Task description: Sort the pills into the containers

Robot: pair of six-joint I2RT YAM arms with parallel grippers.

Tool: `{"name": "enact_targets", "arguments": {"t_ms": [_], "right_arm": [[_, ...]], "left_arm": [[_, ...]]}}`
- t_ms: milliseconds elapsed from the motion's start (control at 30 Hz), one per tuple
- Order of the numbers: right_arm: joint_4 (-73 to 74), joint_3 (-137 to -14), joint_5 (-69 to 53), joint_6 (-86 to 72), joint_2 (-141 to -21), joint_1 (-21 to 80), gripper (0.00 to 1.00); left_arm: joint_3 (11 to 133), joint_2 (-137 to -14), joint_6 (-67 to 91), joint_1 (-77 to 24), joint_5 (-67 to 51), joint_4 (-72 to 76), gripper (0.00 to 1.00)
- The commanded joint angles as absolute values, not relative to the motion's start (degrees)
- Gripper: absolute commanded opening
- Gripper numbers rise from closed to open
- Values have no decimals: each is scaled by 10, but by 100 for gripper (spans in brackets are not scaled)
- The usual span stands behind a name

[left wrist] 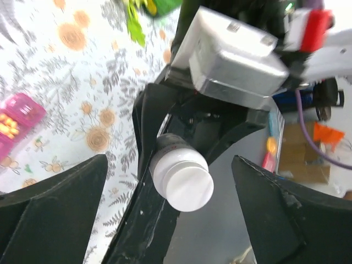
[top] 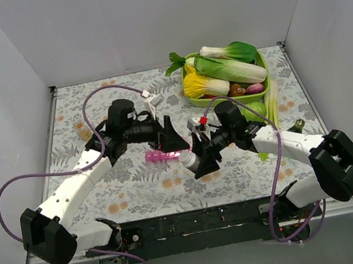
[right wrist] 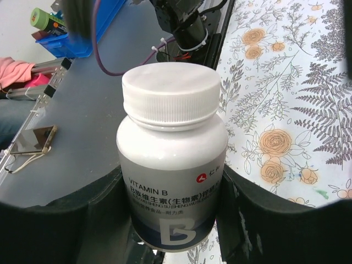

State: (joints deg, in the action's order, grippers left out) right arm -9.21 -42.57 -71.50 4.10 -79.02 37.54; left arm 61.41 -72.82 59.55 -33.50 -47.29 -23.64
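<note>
My right gripper is shut on a white-capped Vitamin B bottle, gripping its body with the cap pointing away from the wrist. My left gripper stands open, its black fingers wide on either side of the bottle's cap without touching it. The pink container strip lies on the floral table just left of the bottle. Yellow pills show in its compartments in the left wrist view. Any pills inside the bottle are hidden.
A green tray of toy vegetables sits at the back right, with a long green onion lying beside it. Something small and tan rests near the left wall. White walls enclose three sides of the table.
</note>
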Motion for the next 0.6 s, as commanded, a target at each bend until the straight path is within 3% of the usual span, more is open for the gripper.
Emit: {"name": "enact_targets", "arguments": {"t_ms": [0, 300, 467, 567], "right_arm": [[-110, -433, -735, 54, -771, 378, 1], [56, -482, -659, 228, -749, 378, 1], [139, -519, -508, 321, -723, 379, 1], [139, -530, -412, 340, -710, 384, 1]], "left_arm": [[612, -652, 639, -310, -458, -164, 98], [574, -619, 815, -236, -437, -215, 98], [525, -591, 923, -229, -432, -186, 98], [515, -583, 958, -229, -409, -191, 91]]}}
